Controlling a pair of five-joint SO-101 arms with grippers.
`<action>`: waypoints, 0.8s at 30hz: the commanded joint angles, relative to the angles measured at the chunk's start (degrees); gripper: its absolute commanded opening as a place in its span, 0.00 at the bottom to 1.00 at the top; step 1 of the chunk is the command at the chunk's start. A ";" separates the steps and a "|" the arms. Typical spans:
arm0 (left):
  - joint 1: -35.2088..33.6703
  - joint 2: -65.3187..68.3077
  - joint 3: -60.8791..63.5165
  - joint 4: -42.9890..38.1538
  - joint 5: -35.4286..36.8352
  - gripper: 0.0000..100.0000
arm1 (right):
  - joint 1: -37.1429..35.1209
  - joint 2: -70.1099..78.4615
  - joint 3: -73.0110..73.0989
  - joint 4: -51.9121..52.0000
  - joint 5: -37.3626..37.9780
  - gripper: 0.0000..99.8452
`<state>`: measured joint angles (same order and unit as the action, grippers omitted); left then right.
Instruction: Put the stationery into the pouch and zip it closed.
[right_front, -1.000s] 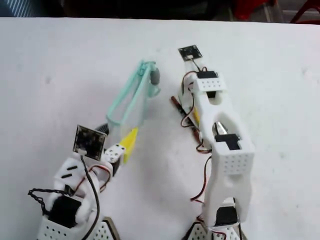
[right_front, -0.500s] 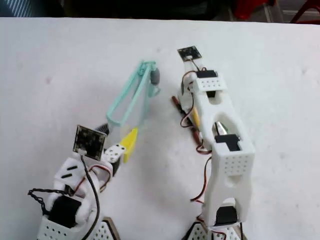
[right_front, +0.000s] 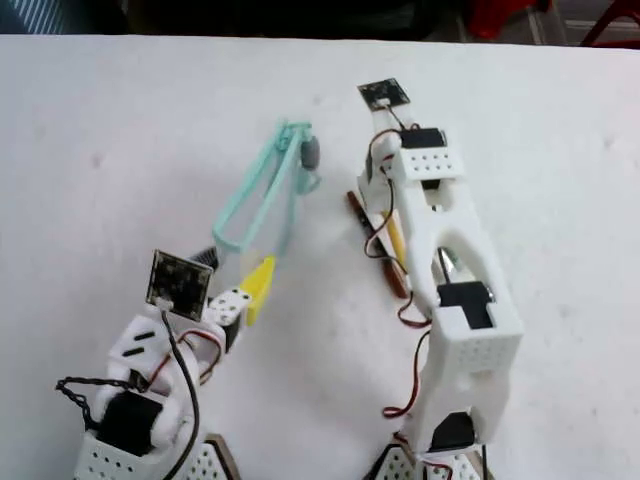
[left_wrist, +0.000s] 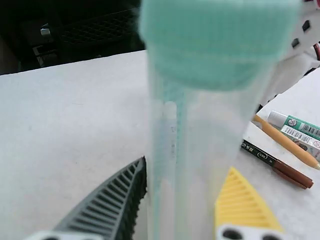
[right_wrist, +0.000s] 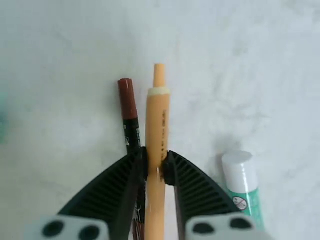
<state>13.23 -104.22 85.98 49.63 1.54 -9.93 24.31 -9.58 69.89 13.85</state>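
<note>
Currently left hand (left_wrist: 188, 172) grips pouch (left_wrist: 215, 50), right hand (right_wrist: 155, 159) pen (right_wrist: 158, 115).

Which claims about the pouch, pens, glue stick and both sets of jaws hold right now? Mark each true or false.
1. The right jaws are shut on the orange pen. True.
2. The brown pen is inside the pouch. False: it lies on the table, beside the orange pen.
3. The left jaws grip the pouch. True.
4. The glue stick has a black cap. False: its cap is white.
</note>
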 joint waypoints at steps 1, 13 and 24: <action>-0.04 -0.13 -0.26 -0.97 -0.44 0.22 | 0.22 -5.58 1.49 -1.27 -0.70 0.02; -0.04 -0.13 -0.26 -0.97 -0.44 0.22 | -0.22 -31.08 27.08 -14.20 -3.34 0.02; -0.04 -0.13 -0.26 -0.97 -0.44 0.22 | -4.70 -54.55 53.10 -32.40 -2.99 0.02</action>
<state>13.23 -104.22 85.98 49.63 1.54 -13.45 -23.96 41.41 40.18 11.03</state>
